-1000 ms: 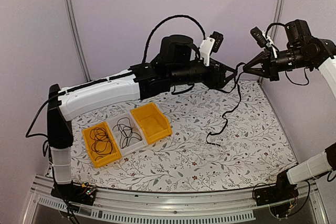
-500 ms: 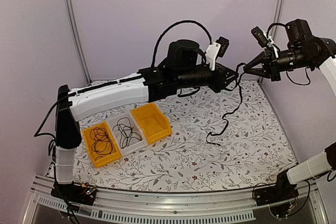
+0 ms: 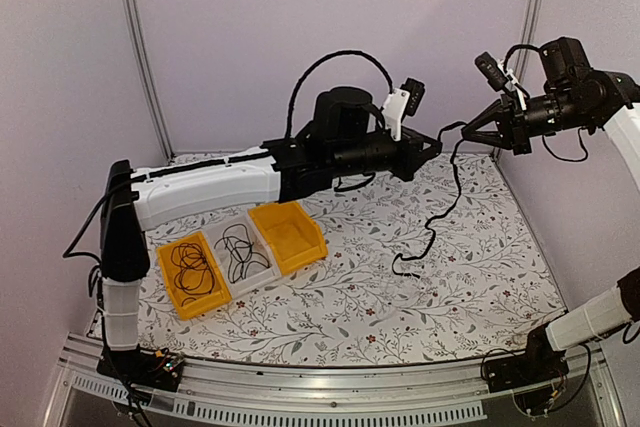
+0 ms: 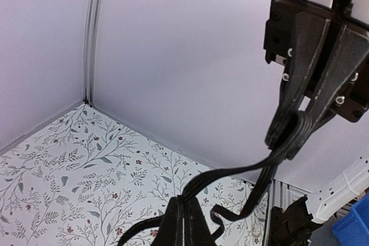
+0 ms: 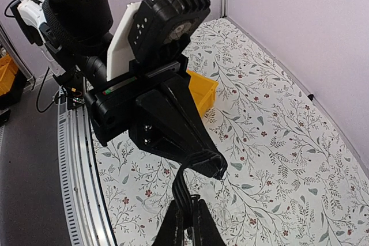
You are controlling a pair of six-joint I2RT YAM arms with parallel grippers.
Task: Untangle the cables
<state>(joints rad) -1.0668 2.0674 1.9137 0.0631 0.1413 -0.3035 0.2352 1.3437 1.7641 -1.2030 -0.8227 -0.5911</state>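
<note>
A black cable (image 3: 452,179) hangs in the air at the back right. It is stretched a short way between my two grippers, and its loose end droops to the table (image 3: 405,265). My left gripper (image 3: 435,143) is shut on it, and in the left wrist view the left gripper (image 4: 185,201) pinches several parallel black strands (image 4: 230,172). My right gripper (image 3: 468,131) faces it tip to tip and is shut on the same cable, with the right gripper (image 5: 194,201) clamping the strands (image 5: 183,185). More black cables lie coiled in two bins.
Three bins stand in a row at the front left: a yellow bin (image 3: 168,257) with a coiled cable, a pale bin (image 3: 262,265) with another, and a yellow bin (image 3: 300,215) with nothing in it. The side wall (image 3: 520,177) stands close to the right gripper.
My left gripper has closed on the hanging cable beside the right gripper's tips. The left arm has come down slightly. The right arm has hardly moved.
</note>
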